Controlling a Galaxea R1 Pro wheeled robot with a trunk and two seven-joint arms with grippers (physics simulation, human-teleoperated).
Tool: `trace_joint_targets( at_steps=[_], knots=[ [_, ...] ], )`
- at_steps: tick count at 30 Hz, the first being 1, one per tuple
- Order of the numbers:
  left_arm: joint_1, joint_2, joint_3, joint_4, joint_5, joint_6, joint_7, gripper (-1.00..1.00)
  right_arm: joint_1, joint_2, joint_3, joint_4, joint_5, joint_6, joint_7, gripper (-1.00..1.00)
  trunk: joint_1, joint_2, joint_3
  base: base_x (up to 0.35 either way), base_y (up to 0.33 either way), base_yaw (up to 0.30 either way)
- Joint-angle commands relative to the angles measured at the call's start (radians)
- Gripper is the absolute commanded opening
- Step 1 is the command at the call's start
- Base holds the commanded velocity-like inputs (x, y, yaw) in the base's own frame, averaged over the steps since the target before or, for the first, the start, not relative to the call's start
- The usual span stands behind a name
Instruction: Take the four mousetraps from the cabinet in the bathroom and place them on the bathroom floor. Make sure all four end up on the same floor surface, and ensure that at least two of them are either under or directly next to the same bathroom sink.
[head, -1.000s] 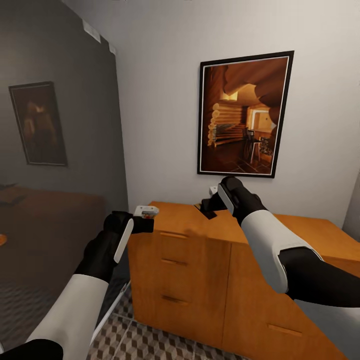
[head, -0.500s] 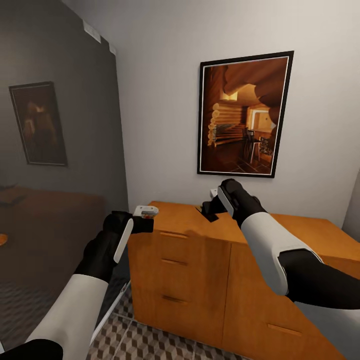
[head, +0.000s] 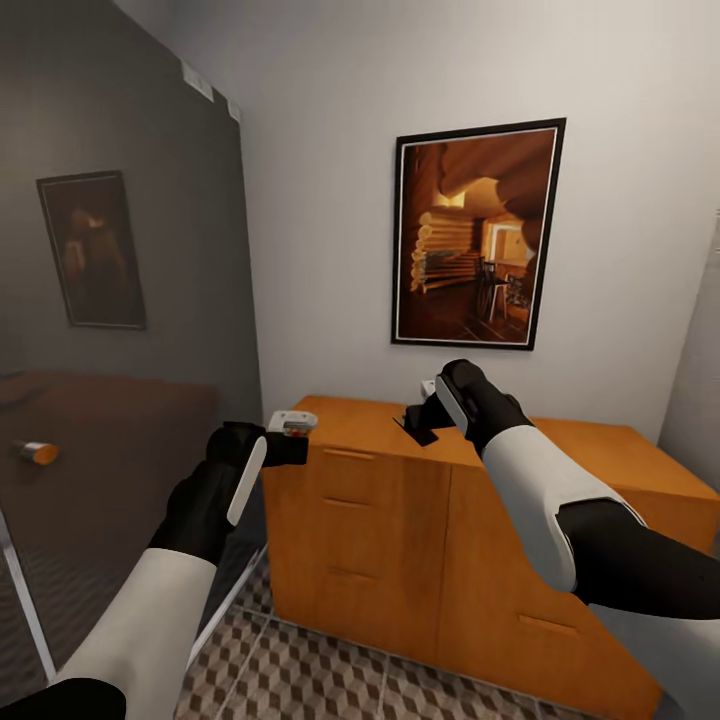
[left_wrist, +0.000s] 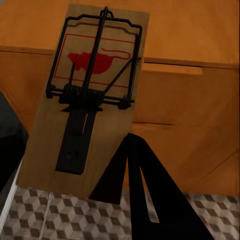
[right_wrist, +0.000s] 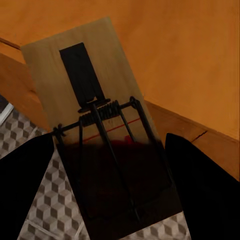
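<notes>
- The left hand (head: 296, 432) hovers at the left end of the cabinet (head: 400, 540), level with its top edge; the head view shows a pale object at its tip.
- The left wrist view shows a mousetrap (left_wrist: 90, 95), a tan wooden board with a black wire bar, spring and a red mouse print, lying against one black finger (left_wrist: 132, 180). Whether the fingers are pressed on it cannot be told, as the second finger is hidden.
- The right hand (head: 420, 415) sits over the cabinet's flat top, near its front edge and about a third of the way in from the left end.
- In the right wrist view, a second mousetrap (right_wrist: 100, 125) sits between the two black fingers (right_wrist: 205, 185), pinched at its printed end; its far end points out over the cabinet's front edge.
- The cabinet is orange-brown, with drawers that have wooden bar handles, and it stands against a white wall.
- A framed picture (head: 472, 235) of a log interior hangs on the wall above the cabinet.
- The bathroom floor (head: 330, 680), tiled with a cube pattern, runs along the cabinet's base.
- A dark reflective panel (head: 120, 330) fills the wall beyond the cabinet's left end.
</notes>
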Motion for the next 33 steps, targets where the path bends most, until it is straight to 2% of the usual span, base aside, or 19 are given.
trace_joint_targets(
  at_steps=[1, 19, 33],
  knots=[
    [-0.001, 0.0, 0.0, -0.001, 0.003, 0.004, 0.0, -1.0, -0.001, -0.001, 0.005, -0.001, 0.001, 0.004, 0.005, -1.0, -0.001, -0.001, -0.001, -0.339, -0.001, 0.0],
    [-0.001, 0.003, 0.001, 0.001, 0.003, 0.005, -0.001, -1.0, -0.001, -0.001, 0.005, 0.012, -0.002, 0.004, 0.005, -1.0, -0.001, -0.001, -0.001, -0.338, 0.0, 0.0],
    [-0.001, 0.004, 0.002, 0.004, 0.002, 0.004, -0.001, -1.0, -0.001, -0.001, 0.005, 0.024, -0.008, 0.004, 0.005, -1.0, -0.001, -0.001, -0.001, -0.048, 0.0, 0.0]
  ],
)
